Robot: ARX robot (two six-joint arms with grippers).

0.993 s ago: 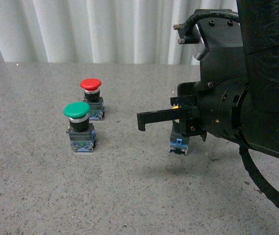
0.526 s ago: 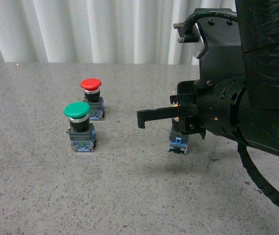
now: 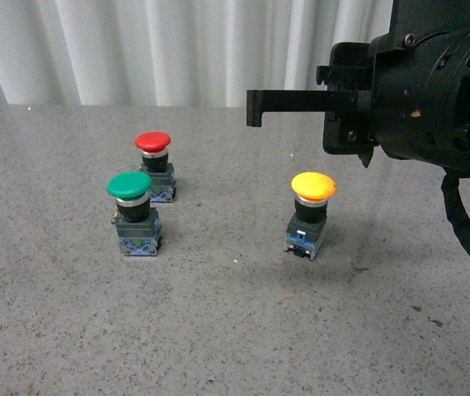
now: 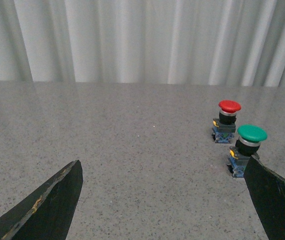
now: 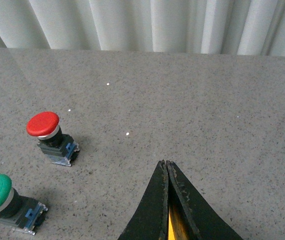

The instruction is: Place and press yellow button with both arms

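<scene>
The yellow mushroom-capped push-button (image 3: 312,211) stands free at centre-right on the grey speckled tabletop (image 3: 218,330); the black right gripper (image 3: 256,107) above has its fingers pressed together, while the left gripper (image 4: 162,200) is spread wide.

yellow button (image 3: 313,186) yellow cap | green button (image 3: 129,185) green | red button (image 3: 152,142) red | table (image 3: 218,330) speckled grey

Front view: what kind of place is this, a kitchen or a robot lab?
Probably a robot test lab, not a kitchen. A bare grey speckled table holds only three push-buttons: yellow button, red button and green button. A plain white curtain hangs behind, and the right gripper hovers above.
</scene>
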